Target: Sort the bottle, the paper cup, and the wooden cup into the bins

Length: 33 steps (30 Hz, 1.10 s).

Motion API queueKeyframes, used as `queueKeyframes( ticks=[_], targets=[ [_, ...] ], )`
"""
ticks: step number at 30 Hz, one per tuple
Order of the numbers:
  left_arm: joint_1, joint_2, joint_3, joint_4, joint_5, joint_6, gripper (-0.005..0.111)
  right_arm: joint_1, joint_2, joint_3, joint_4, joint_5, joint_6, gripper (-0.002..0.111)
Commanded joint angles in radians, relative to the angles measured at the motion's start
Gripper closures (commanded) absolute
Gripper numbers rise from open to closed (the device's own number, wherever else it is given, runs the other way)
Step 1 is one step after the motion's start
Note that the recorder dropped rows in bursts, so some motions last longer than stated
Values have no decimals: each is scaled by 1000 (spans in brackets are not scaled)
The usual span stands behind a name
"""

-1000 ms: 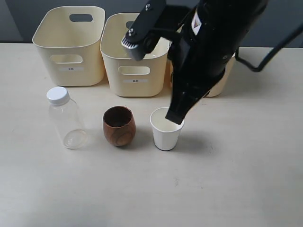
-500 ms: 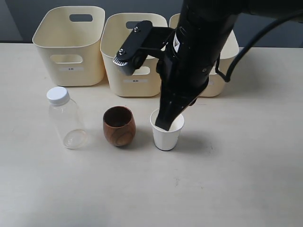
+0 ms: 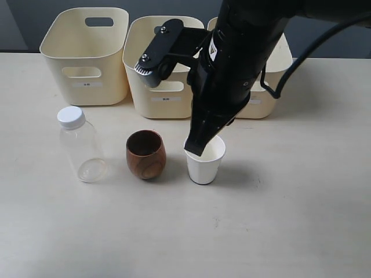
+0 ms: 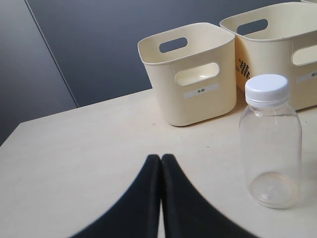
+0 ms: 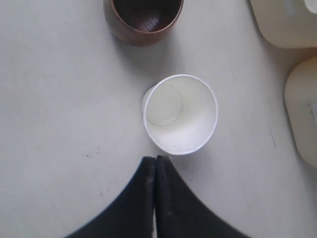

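The clear bottle [image 3: 81,147] [image 4: 270,141] with a white cap stands at the left of the table. To its right stand the dark brown wooden cup [image 3: 146,153] [image 5: 142,20] and then the white paper cup [image 3: 204,160] [image 5: 180,113], both upright and empty. Three cream bins [image 3: 87,55] [image 3: 165,69] [image 3: 272,81] line the back. My right gripper [image 3: 195,150] [image 5: 155,159] is shut and empty, hanging above the paper cup's left rim. My left gripper [image 4: 160,157] is shut and empty, low over the table beside the bottle; it is out of the exterior view.
The right arm's black body [image 3: 243,58] covers much of the third bin and part of the middle one. Bare table [image 3: 243,231] stretches in front of the three objects and to the right.
The right gripper has come down and shifted left, from behind the paper cup's right rim to above its left rim. The bottle and both cups have not moved.
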Motion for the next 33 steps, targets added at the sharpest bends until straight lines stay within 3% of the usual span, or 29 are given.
queueKeyframes(
  ticks=[1, 18, 21, 27, 30, 33],
  targets=[
    [3, -5, 1, 3, -6, -2, 107, -1, -5, -6, 1, -7, -5, 109],
    [3, -5, 1, 3, -5, -2, 107, -1, -5, -6, 6, -4, -5, 108],
    [3, -5, 1, 3, -5, -2, 107, -1, -5, -6, 10, -4, -5, 98],
    [3, -5, 1, 3, -6, -2, 107, -1, -5, -6, 10, -5, -5, 62],
    [3, -5, 1, 3, -6, -2, 107, -1, -5, -6, 18, -15, -5, 54],
    [3, -5, 1, 3, -6, -2, 107, -1, -5, -6, 40, -19, -5, 52]
  ],
)
